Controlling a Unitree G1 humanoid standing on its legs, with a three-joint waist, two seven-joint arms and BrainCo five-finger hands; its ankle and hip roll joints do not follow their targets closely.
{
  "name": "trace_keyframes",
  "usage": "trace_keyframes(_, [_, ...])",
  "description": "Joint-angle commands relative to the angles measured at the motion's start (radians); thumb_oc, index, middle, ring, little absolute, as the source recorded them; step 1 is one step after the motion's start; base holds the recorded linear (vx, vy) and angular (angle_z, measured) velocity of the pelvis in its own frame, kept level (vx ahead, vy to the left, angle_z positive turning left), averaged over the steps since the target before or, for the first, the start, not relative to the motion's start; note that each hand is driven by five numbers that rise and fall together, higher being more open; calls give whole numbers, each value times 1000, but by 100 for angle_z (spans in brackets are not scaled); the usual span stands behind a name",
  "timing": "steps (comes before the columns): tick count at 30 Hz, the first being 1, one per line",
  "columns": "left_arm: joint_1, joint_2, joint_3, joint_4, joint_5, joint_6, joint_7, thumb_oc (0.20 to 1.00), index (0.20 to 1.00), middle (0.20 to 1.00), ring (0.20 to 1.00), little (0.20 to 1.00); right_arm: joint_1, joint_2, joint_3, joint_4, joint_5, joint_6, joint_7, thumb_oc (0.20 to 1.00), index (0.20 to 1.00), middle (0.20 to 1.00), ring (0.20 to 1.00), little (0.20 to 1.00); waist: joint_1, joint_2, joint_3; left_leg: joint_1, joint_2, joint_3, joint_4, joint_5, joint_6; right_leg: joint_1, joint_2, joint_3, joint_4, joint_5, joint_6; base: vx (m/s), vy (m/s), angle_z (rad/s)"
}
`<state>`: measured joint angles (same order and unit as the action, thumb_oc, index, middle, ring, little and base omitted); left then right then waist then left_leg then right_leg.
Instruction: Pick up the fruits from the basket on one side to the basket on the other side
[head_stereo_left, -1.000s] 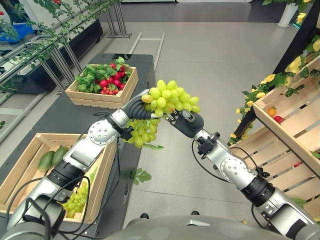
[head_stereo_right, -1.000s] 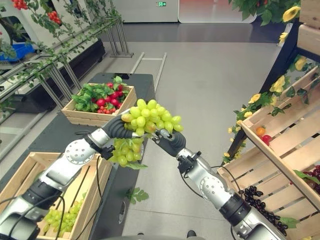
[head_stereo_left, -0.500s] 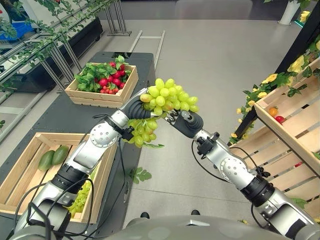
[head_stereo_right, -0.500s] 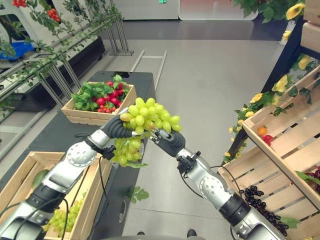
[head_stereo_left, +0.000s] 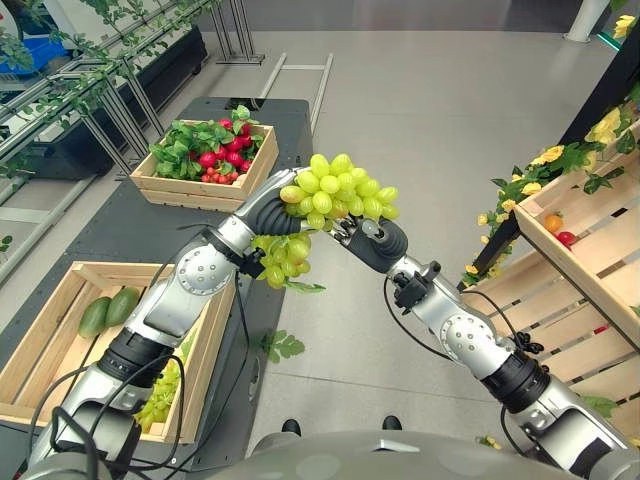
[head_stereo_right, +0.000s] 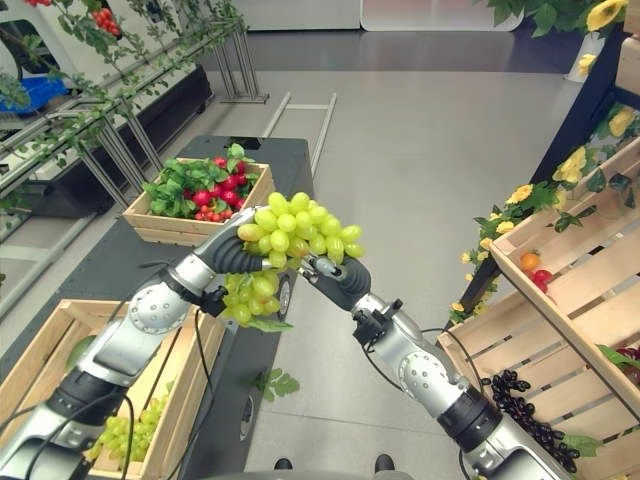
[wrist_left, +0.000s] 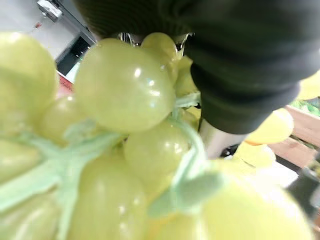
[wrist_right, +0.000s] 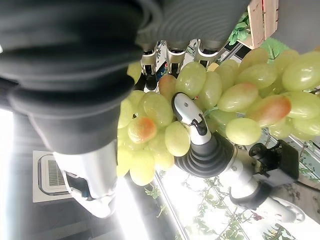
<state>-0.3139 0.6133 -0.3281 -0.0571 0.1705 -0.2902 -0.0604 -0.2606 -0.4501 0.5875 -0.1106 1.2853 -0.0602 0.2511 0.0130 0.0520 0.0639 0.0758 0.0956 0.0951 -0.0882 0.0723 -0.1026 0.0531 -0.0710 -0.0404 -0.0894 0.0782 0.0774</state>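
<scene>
Two robot hands are meeting in mid-air over the grey floor, just off the right edge of the dark bench (head_stereo_left: 120, 230), with a large bunch of light green grapes (head_stereo_left: 338, 192) between them. The left robot hand (head_stereo_left: 272, 212) is reaching in under the bunch from the bench side, and a smaller cluster is hanging below its wrist. Its fingers are closed on the bunch, holding it. The right robot hand (head_stereo_left: 372, 243) is coming up against the bunch from the other side; its fingers are spread open.

Over the last second the bunch is barely shifting relative to the hands; the whole view is sliding slightly, so the head is moving rather than the fruit. Judgement: a hand-over is underway but not completed, with neither side visibly letting go.

Source appears to be the pale wooden crate near the bench's front edge (head_stereo_left: 205, 345), which is holding more green grapes (head_stereo_left: 158, 392) and two green mangoes (head_stereo_left: 105, 312). The slatted wooden crates at the right (head_stereo_left: 590, 285) are probably the destination.
</scene>
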Motion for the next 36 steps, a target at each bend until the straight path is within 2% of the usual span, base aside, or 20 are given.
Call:
trace_keyframes(1, [-80, 37, 34, 168, 75, 53, 53, 200, 200, 200, 200, 200, -66, 70, -31, -245, 10, -54, 70, 1000, 1000, 1000, 1000, 1000, -16, -69, -8, 33, -53, -7, 38, -73, 39, 0, -47, -20, 79, -17, 68, 0, 0, 0])
trace_keyframes(16, [-53, 23, 49, 151, 74, 53, 56, 200, 200, 200, 200, 200, -65, 65, -32, -252, 6, -53, 68, 1000, 1000, 1000, 1000, 1000, -20, -68, -9, 35, -50, -2, 39, -73, 39, -1, -45, -18, 80, -16, 67, 0, 0, 0])
trace_keyframes(25, [-51, 34, 38, 82, 82, 40, 37, 200, 200, 200, 200, 200, -59, 63, -41, -240, 0, -57, 63, 1000, 1000, 1000, 1000, 1000, -20, -69, -10, 36, -50, -2, 36, -72, 40, -1, -44, -19, 80, -17, 67, 0, 0, 0])
trace_keyframes(30, [-54, 77, 27, 14, 158, 26, 28, 200, 200, 200, 200, 200, -53, 59, -83, -225, -74, -91, 25, 1000, 1000, 1000, 1000, 1000, -19, -68, -9, 34, -50, -7, 35, -71, 41, -4, -46, -19, 81, -16, 69, 0, 0, 0])
trace_keyframes(31, [-65, 99, 17, -7, 193, 16, 24, 200, 200, 200, 200, 200, -48, 58, -113, -199, -115, -103, -7, 1000, 1000, 1000, 1000, 1000, -20, -66, -9, 32, -51, -10, 35, -70, 41, -3, -46, -20, 81, -16, 69, 0, 0, 0])
trace_keyframes(36, [-93, 146, -26, -58, 234, -2, 11, 200, 200, 200, 200, 200, -49, 61, -138, -155, -164, -111, -52, 1000, 1000, 1000, 1000, 1000, -17, -63, -13, 27, -53, -16, 35, -65, 41, -4, -47, -24, 78, -13, 68, -1, -4, 3])
